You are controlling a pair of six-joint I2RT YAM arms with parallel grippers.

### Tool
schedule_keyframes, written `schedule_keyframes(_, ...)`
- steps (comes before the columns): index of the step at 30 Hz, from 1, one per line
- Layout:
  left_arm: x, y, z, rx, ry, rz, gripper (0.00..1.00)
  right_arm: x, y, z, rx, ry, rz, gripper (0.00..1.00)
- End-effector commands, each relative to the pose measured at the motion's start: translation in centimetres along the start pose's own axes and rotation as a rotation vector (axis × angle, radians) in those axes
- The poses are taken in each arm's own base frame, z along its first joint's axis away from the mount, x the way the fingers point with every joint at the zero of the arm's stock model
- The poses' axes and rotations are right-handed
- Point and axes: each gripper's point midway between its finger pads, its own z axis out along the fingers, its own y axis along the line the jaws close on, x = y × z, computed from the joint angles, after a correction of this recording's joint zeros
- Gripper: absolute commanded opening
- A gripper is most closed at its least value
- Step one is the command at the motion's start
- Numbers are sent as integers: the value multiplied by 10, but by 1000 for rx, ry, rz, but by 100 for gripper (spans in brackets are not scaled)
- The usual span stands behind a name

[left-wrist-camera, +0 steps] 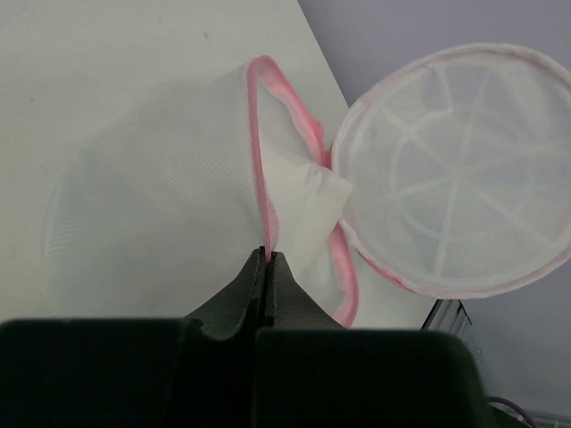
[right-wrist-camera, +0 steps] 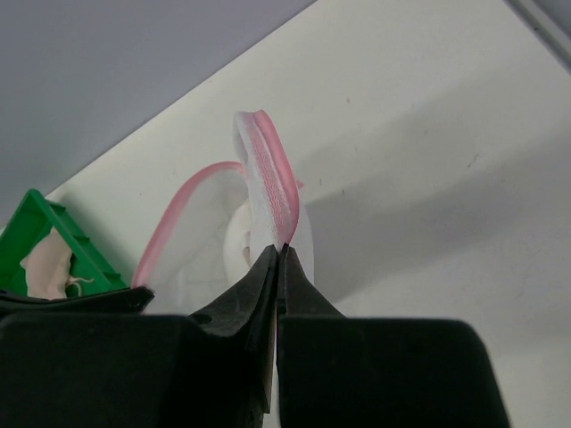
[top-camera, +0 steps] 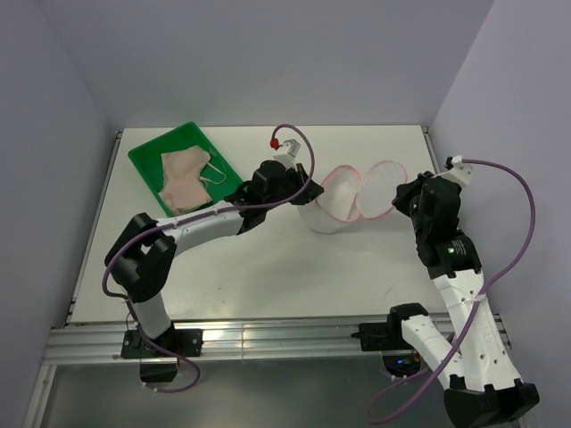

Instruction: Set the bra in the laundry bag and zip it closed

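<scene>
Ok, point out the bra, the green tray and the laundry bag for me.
bra [top-camera: 186, 183], top view, middle of the peach fabric
green tray [top-camera: 145, 160], top view, bare floor by left corner
laundry bag [top-camera: 376, 191], top view, mesh of the open round half

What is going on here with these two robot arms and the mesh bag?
Both arms hold the round white mesh laundry bag with pink edging, open above the white table. The left tool is shut on the pink rim of one half, the right tool on the rim of the other half. The pale peach fabric bra lies in the green plastic tray, not yet in the bag, so the zip is not closed either.
</scene>
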Motion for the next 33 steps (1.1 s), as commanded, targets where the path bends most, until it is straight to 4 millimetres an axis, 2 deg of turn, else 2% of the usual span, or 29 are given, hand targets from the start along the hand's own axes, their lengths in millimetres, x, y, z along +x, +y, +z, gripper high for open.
schedule_keyframes(1,-10,-11,16,62,-36,1,0,-15,-3,8,6,-74,28,0)
schedule_keyframes(2,-5,-7,19,61,-25,-6,0,-12,-10,12,17,-74,32,0)
schedule_keyframes(4,3,1,24,63,-10,-31,0,-14,-9,10,-12,-89,44,0)
schedule_keyframes(7,-1,3,24,60,-29,-36,0,-17,-15,14,-4,-93,52,0)
schedule_keyframes(9,-5,2,25,56,-37,-29,1,-13,-31,23,41,-79,67,0)
schedule_keyframes(10,-3,5,27,48,-32,-28,3,-1,-40,29,60,-53,79,0)
schedule_keyframes(12,-1,10,29,35,-32,-28,8,8,-49,36,65,-38,107,0)
schedule_keyframes(13,1,13,30,28,-28,-26,8,21,-59,41,87,-15,120,1)
schedule_keyframes(15,3,18,29,14,-26,-28,9,25,-67,44,105,-22,134,6)
schedule_keyframes(16,2,20,28,9,-32,-26,9,28,-74,46,125,-29,146,14)
schedule_keyframes(18,1,24,26,-7,-39,-25,11,30,-82,48,151,-37,150,23)
schedule_keyframes(19,-1,23,25,-6,-46,-20,12,29,-85,48,163,-43,155,30)
schedule_keyframes(21,-4,23,25,-10,-53,-14,22,28,-88,46,176,-57,159,52)
schedule_keyframes(25,-10,25,22,-33,-73,11,41,11,-79,34,134,-116,153,85)
schedule_keyframes(26,-12,25,22,-38,-79,15,47,4,-75,30,120,-131,143,87)
schedule_keyframes(28,-18,26,18,-56,-99,33,52,-3,-59,24,52,-131,141,88)
schedule_keyframes(31,-26,21,10,-51,-113,58,57,-6,-40,20,-37,-122,124,89)
schedule_keyframes(33,-34,25,5,-87,-145,69,61,0,-24,19,-111,-83,108,89)
